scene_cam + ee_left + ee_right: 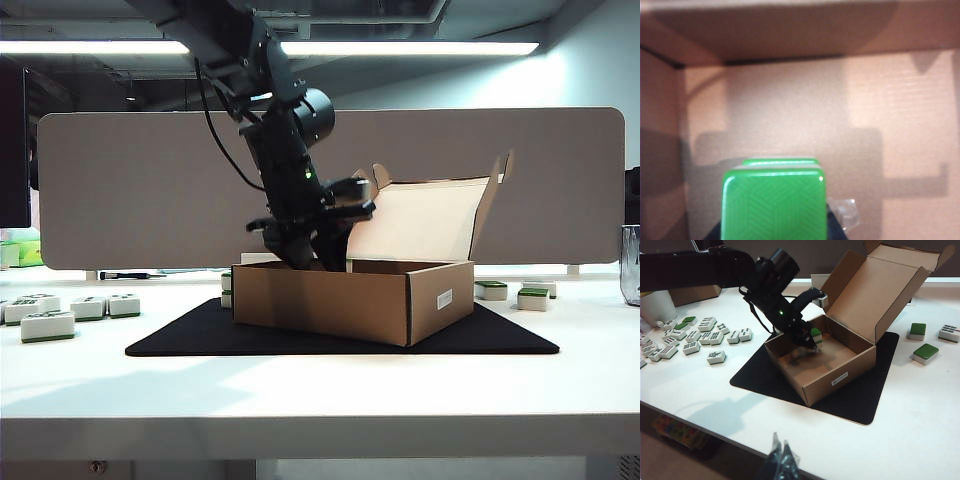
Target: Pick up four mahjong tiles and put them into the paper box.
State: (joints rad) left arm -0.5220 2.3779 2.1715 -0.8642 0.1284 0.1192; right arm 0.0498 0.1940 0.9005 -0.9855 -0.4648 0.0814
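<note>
The left gripper (pixel 812 342), clamped on a green-backed mahjong tile (pixel 774 204), hangs inside the paper box (pixel 840 375), where it needs only release; the right gripper (pixel 780 460) sits closed, near the table's front edge.

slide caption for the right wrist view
Left pincer lowers a green-backed mahjong tile into the open paper box on the black mat.

Matte black left arm (pixel 285 150), jointed and angular, with round camera housing, small green indicator light, looping black cable. Black left pincer (pixel 810 342). Right pincer (pixel 780 460): dark fingertips, translucent pads.
</note>
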